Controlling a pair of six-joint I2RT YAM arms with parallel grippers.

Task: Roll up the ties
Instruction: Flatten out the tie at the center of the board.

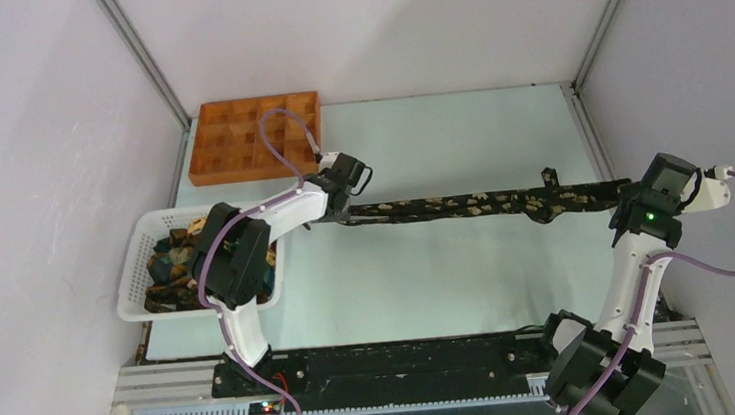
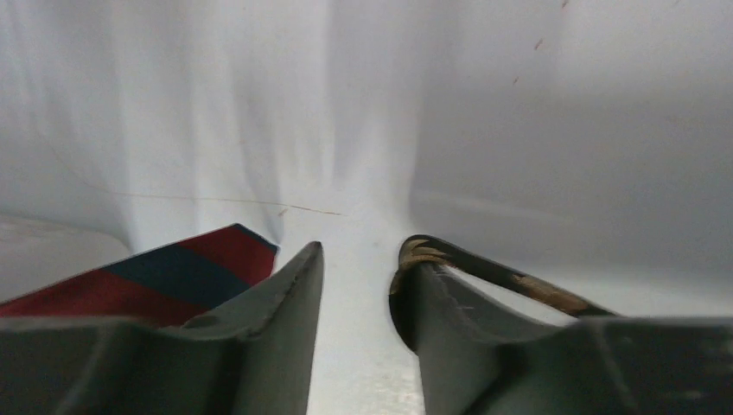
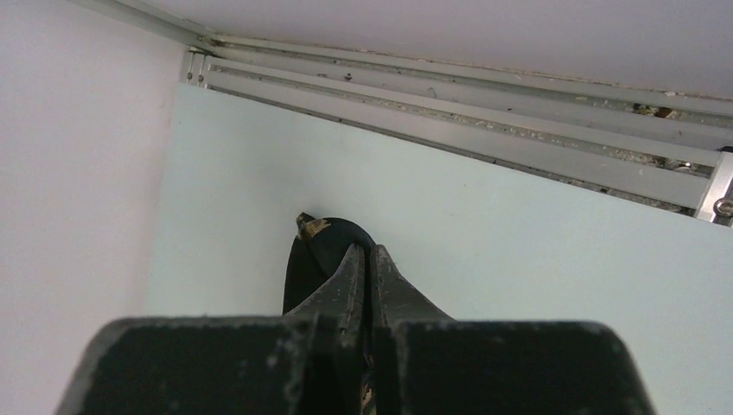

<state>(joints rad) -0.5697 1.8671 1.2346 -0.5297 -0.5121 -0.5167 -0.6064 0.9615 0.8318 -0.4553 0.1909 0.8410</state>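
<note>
One dark tie [image 1: 464, 204] with a gold leafy print lies stretched in a line across the table between my two grippers. My left gripper [image 1: 337, 210] is at its left end. In the left wrist view the left gripper [image 2: 363, 251] stands open with the tie's end [image 2: 419, 253] between the jaws, looped round the right finger. My right gripper [image 1: 627, 197] holds the right end. In the right wrist view the right gripper [image 3: 365, 256] is shut on the tie [image 3: 324, 240], with dark fabric bulging out past the tips.
An orange compartment tray [image 1: 237, 139] stands at the back left. A white mesh basket [image 1: 139, 278] with more fabric in it stands at the left edge, under my left arm. A red and navy striped cloth [image 2: 173, 272] shows beside the left finger. Walls close in on both sides.
</note>
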